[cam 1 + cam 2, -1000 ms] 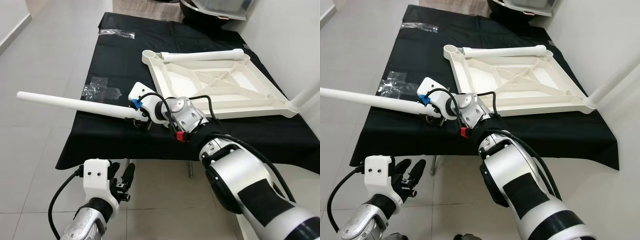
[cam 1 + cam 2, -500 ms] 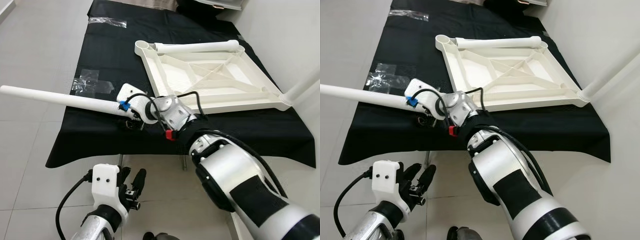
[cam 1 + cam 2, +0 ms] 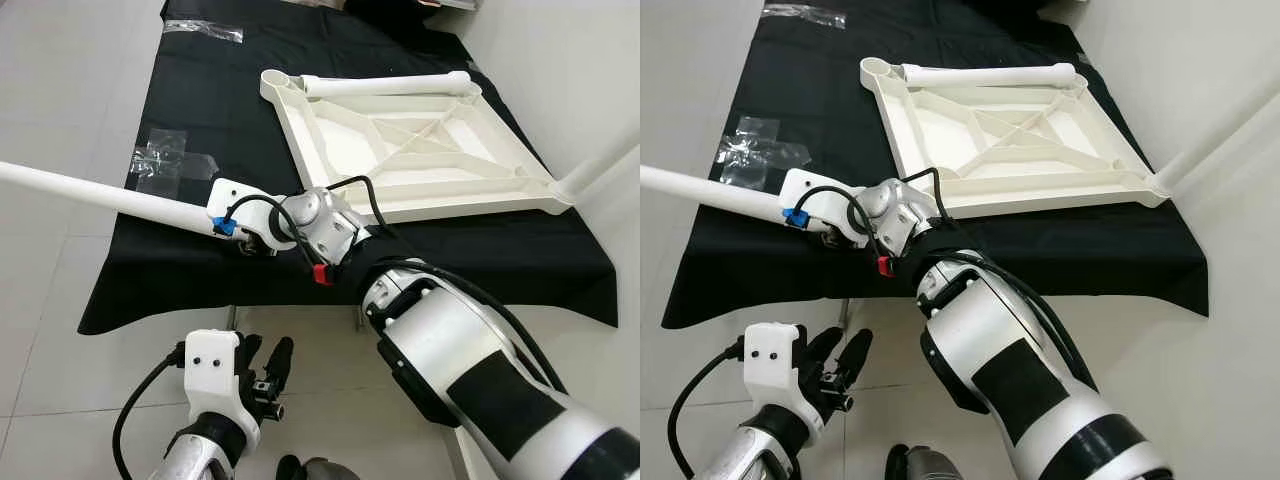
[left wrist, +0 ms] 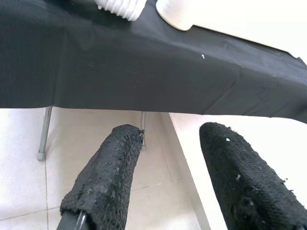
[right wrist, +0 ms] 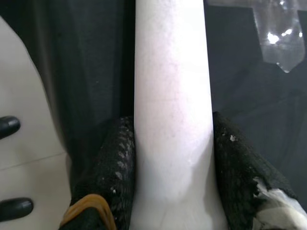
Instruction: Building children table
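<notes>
An upturned white children's tabletop [image 3: 400, 150] lies on a black-clothed table [image 3: 220, 90], with one white leg [image 3: 385, 87] lying along its far edge. My right gripper [image 3: 245, 222] is shut on another long white table leg [image 3: 100, 197], held near the table's front-left edge and reaching out to the left past it. In the right wrist view the leg [image 5: 172, 110] runs between both black fingers [image 5: 112, 163]. My left gripper [image 3: 265, 370] hangs open below the table front, over the floor, with nothing between its fingers [image 4: 108, 182].
Clear tape patches [image 3: 160, 160] stick to the cloth at the left. A white pole [image 3: 600, 170] leans at the tabletop's right corner by the wall. Metal table legs [image 4: 44, 134] stand under the cloth. Tiled floor [image 3: 60, 90] lies to the left.
The camera has shifted, so the table sits higher in view. The right gripper still holds the leg, now further left in the picture. The left gripper stays open.
</notes>
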`<state>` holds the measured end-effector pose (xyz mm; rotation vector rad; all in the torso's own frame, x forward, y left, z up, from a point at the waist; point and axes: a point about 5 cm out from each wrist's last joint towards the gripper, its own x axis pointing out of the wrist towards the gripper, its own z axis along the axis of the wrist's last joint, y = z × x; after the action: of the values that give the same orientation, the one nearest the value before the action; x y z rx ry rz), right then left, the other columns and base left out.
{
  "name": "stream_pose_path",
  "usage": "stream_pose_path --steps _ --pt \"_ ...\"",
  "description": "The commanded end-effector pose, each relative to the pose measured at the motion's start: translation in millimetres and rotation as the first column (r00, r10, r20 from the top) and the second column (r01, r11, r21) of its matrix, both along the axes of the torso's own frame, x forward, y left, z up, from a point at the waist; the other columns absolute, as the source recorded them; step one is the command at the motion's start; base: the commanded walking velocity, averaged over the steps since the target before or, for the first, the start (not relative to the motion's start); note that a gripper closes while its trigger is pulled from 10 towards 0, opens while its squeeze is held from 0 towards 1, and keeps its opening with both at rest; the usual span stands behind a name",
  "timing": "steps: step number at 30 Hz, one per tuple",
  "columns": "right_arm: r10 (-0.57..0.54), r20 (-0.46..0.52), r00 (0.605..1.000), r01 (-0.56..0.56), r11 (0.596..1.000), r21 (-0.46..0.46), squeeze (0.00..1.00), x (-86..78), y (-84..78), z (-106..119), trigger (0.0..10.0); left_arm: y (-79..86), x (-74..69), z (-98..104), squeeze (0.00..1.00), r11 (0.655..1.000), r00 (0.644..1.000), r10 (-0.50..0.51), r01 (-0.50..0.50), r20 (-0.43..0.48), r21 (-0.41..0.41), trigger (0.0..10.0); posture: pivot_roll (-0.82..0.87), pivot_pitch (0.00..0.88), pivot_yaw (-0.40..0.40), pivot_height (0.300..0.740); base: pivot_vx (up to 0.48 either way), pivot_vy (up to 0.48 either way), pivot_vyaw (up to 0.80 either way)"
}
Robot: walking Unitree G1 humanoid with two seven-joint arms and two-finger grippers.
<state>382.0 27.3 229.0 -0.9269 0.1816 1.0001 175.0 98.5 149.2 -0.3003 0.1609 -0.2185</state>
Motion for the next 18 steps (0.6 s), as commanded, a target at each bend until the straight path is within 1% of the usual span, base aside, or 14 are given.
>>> stream_pose_path --steps 1,4,5,6,7,8,10,11,12,13,15,16,17,18 --pt "-0.044 -0.049 0.998 0.044 0.999 -0.014 0.00 2.2 -10.3 -11 0.0 -4.6 -2.9 0 0.00 1.000 1.000 -0.004 0.004 -0.012 -0.002 10.0 0.02 0.221 -0.284 0.740 0.000 0.000 0.00" --pt "-0.058 -0.046 0.997 0.058 0.998 -0.003 0.00 3.9 -13.9 -12 0.0 -4.7 -1.9 0 0.00 1.000 1.000 -0.001 0.001 -0.010 -0.002 10.0 0.02 0.214 -0.281 0.740 0.000 0.000 0.00" --pt "-0.074 -0.062 0.995 0.078 0.995 0.063 0.00 5.0 -15.0 -10 0.0 -4.0 -0.3 -1 0.00 1.000 1.000 0.004 -0.004 -0.010 0.008 10.0 0.03 0.209 -0.280 0.740 0.000 0.000 0.00" --pt "-0.074 -0.062 0.995 0.078 0.995 0.063 0.00 5.0 -15.0 -10 0.0 -4.0 -0.3 -1 0.00 1.000 1.000 0.004 -0.004 -0.010 0.008 10.0 0.03 0.209 -0.280 0.740 0.000 0.000 0.00" --pt "-0.080 -0.082 0.993 0.091 0.985 0.146 0.00 5.8 -14.7 -6 0.0 -2.7 1.4 -1 0.00 1.000 1.000 0.008 -0.008 -0.010 0.010 10.0 0.03 0.203 -0.274 0.740 0.000 0.000 0.00" --pt "-0.074 -0.121 0.990 0.107 0.951 0.291 0.00 6.7 -12.9 5 0.0 -1.2 3.0 -3 0.00 1.000 1.000 0.013 -0.013 -0.012 0.014 10.0 0.04 0.196 -0.268 0.740 0.000 0.000 0.00" --pt "-0.076 -0.159 0.984 0.144 0.869 0.473 0.00 9.6 -13.8 22 0.0 1.3 5.4 -4 0.00 1.000 1.000 0.017 -0.017 -0.009 0.024 10.0 0.05 0.182 -0.259 0.740 0.000 0.000 0.00" --pt "-0.087 -0.167 0.982 0.162 0.838 0.521 0.00 11.1 -15.4 27 0.0 2.3 6.3 -4 0.00 0.999 1.000 0.017 -0.017 -0.005 0.031 10.0 0.05 0.182 -0.259 0.740 0.000 0.000 0.00" --pt "-0.087 -0.167 0.982 0.162 0.838 0.521 0.00 11.1 -15.4 27 0.0 2.3 6.3 -4 0.00 0.999 1.000 0.017 -0.017 -0.005 0.031 10.0 0.05 0.182 -0.259 0.740 0.000 0.000 0.00" --pt "-0.083 -0.215 0.973 0.210 0.699 0.683 0.00 15.4 -24.1 42 0.0 6.1 10.8 -5 0.00 0.999 1.000 0.028 -0.028 -0.003 0.021 10.0 0.06 0.160 -0.243 0.740 0.000 0.000 0.00" --pt "-0.054 -0.272 0.961 0.253 0.571 0.781 0.00 17.9 -32.8 50 0.0 10.0 15.7 -5 0.00 0.999 0.999 0.043 -0.043 -0.001 0.007 10.0 0.07 0.144 -0.232 0.740 0.000 0.000 0.00" --pt "-0.054 -0.272 0.961 0.253 0.571 0.781 0.00 17.9 -32.8 50 0.0 10.0 15.7 -5 0.00 0.999 0.999 0.043 -0.043 -0.001 0.007 10.0 0.07 0.144 -0.232 0.740 0.000 0.000 0.00" --pt "-0.044 -0.295 0.955 0.272 0.530 0.803 0.00 18.5 -35.3 50 0.0 11.9 18.0 -5 0.00 0.999 0.999 0.048 -0.048 0.000 0.006 10.0 0.07 0.139 -0.228 0.740 0.000 0.000 0.00" --pt "-0.044 -0.295 0.955 0.272 0.530 0.803 0.00 18.5 -35.3 50 0.0 11.9 18.0 -5 0.00 0.999 0.999 0.048 -0.048 0.000 0.006 10.0 0.07 0.139 -0.228 0.740 0.000 0.000 0.00"
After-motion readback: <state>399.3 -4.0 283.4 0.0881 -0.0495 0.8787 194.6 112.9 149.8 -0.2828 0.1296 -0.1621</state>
